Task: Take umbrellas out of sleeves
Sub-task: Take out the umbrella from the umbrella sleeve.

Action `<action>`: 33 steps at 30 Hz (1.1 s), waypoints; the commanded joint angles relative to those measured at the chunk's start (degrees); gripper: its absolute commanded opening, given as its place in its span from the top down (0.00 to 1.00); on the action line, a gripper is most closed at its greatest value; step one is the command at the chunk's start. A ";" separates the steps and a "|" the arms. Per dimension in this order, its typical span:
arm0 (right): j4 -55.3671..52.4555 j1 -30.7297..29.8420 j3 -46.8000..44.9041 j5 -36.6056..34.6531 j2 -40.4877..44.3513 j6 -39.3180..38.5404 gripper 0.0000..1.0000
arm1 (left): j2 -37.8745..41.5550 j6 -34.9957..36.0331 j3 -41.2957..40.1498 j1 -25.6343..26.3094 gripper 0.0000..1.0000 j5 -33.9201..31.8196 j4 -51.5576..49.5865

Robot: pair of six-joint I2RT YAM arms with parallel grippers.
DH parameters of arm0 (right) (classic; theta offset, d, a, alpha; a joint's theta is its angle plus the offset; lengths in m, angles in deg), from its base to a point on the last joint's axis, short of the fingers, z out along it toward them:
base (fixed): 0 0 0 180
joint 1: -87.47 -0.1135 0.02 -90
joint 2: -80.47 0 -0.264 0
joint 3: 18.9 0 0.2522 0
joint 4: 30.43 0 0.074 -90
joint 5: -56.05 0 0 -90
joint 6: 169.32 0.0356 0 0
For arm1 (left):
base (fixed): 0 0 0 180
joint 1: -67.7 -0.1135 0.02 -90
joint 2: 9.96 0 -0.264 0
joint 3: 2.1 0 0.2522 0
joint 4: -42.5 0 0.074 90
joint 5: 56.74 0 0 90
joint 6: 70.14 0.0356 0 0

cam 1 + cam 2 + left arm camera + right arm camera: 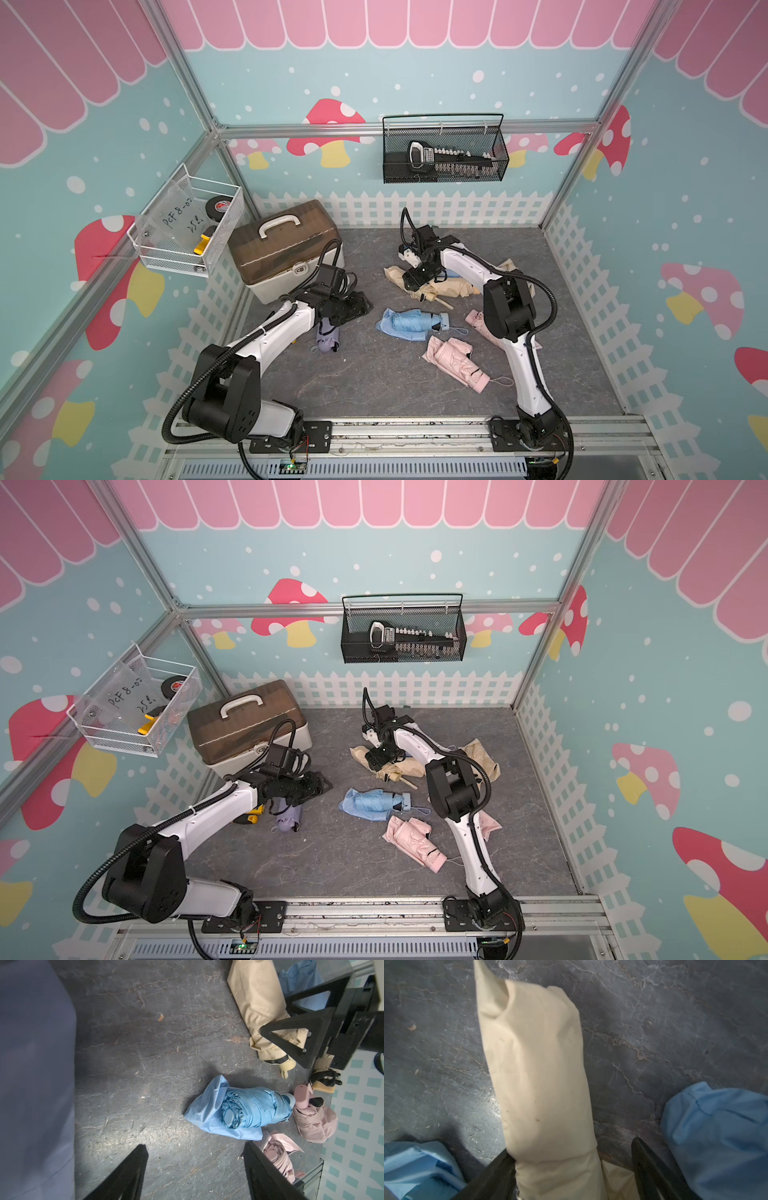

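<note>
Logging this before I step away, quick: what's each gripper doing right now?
Left gripper: open, empty, over the marbled grey floor.
Right gripper: open, straddling the smooth beige fabric sleeve, not clamped on it.

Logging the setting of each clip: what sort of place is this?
Probably a purpose-built robot test cell: an aluminium frame carries printed mushroom wall panels, the left arm and right arm are mounted on a front rail, and a black mesh basket hangs on the back wall.
</note>
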 commanded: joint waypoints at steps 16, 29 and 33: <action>-1.45 -2.76 2.66 15.36 -2.47 -9.78 0.86 | -3.03 4.24 2.39 -5.22 0.27 3.11 0.42; -4.00 -2.78 -2.07 37.73 0.00 -17.33 0.88 | -8.02 8.28 2.40 -10.77 0.27 12.39 17.38; -3.51 -2.46 -1.23 41.87 -1.37 -15.87 0.84 | -12.71 8.75 5.15 -11.67 0.27 17.16 18.21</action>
